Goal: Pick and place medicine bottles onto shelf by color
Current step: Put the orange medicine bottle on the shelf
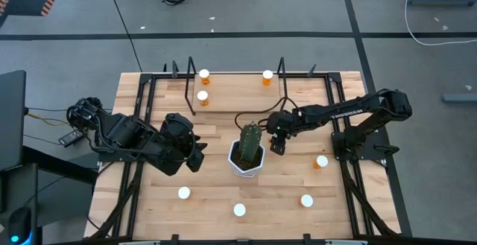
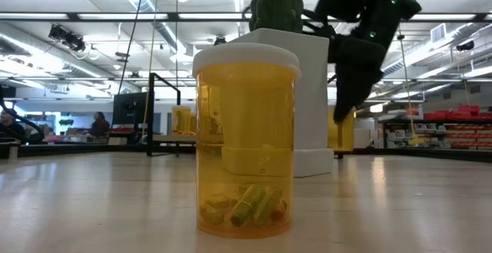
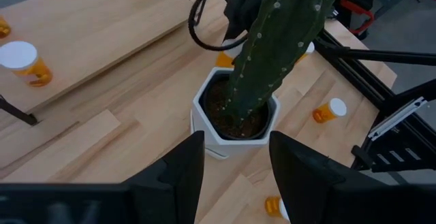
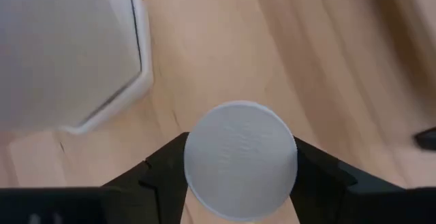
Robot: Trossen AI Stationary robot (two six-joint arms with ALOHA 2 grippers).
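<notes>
Scene: a wooden counter [image 1: 223, 200] seen from above, with a green cactus [image 1: 251, 139] in a white pot [image 1: 244, 167] at its centre and orange medicine bottles with white caps scattered around it.

Right arm: the right gripper [image 1: 277, 147] hangs just beside the pot on its right side, pointing straight down at the counter.

Right fingers: in the right wrist view the two dark fingers [image 4: 160, 173] bracket the round white cap of one bottle [image 4: 240, 160], one on each side. They appear to be at or very near the cap's edge; the bottle is gripped and off the counter.

Key relation: the bottle hangs upright, its long axis vertical and in line with the gripper's downward approach, and the cap sits squarely between the fingers. It is directly under the right arm, which is by far the nearer of the two.

Left arm: the left gripper [image 1: 195, 156] waits on the other side of the pot, its fingers [image 3: 180, 176] spread apart and empty, looking across at the cactus.

Shelf: the shelf [image 1: 231, 88] lies along the far edge of the counter, with three bottles already on it, one of them [image 1: 203, 97] near its left end.

Others waiting: loose bottles stand toward the near edge, including one [image 1: 239, 210] close to the low camera, and another [image 1: 320, 161] lies right of the right gripper.

Judgement: the step in hand looks like carrying the gripped bottle toward the shelf; most bottles are yet to be placed.
</notes>
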